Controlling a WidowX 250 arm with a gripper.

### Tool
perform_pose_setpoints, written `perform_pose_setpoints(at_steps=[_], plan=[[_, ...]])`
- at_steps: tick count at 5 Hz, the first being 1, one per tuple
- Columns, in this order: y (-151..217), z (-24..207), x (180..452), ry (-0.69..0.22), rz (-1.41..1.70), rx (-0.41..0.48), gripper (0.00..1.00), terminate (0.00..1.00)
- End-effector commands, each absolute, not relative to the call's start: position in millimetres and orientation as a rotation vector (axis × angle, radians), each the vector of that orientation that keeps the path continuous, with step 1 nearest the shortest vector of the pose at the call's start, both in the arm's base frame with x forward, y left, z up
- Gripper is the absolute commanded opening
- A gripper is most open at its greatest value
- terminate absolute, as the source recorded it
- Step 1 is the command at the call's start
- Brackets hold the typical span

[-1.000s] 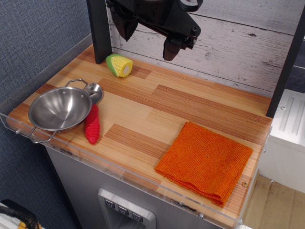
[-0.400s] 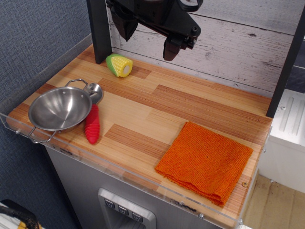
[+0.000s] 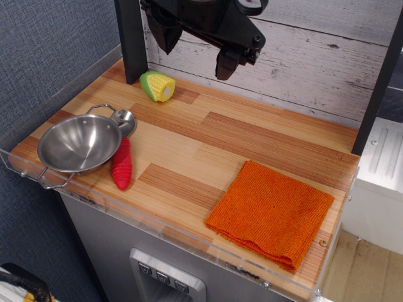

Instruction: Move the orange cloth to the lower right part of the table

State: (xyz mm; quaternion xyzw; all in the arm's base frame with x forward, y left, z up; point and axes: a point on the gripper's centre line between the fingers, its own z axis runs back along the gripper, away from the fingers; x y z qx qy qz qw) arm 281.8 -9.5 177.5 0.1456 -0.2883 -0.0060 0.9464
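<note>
The orange cloth (image 3: 271, 214) lies flat and folded on the near right corner of the striped wooden table (image 3: 220, 135), close to the clear rim. My gripper (image 3: 196, 50) hangs high above the table's far edge, near the plank wall. Its two black fingers are spread apart with nothing between them. It is far from the cloth, up and to the left of it.
A steel bowl (image 3: 79, 143) sits at the near left, with a small steel ladle (image 3: 124, 117) behind it and a red ridged toy (image 3: 122, 165) beside it. A toy corn cob (image 3: 158, 85) lies at the far left by a black post (image 3: 131, 38).
</note>
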Motion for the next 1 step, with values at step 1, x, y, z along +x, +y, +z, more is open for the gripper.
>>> perform_pose_setpoints(at_steps=[1], plan=[[-12.3, 185.0, 273.5, -0.622, -0.011, 0.291, 1.00, 1.00]])
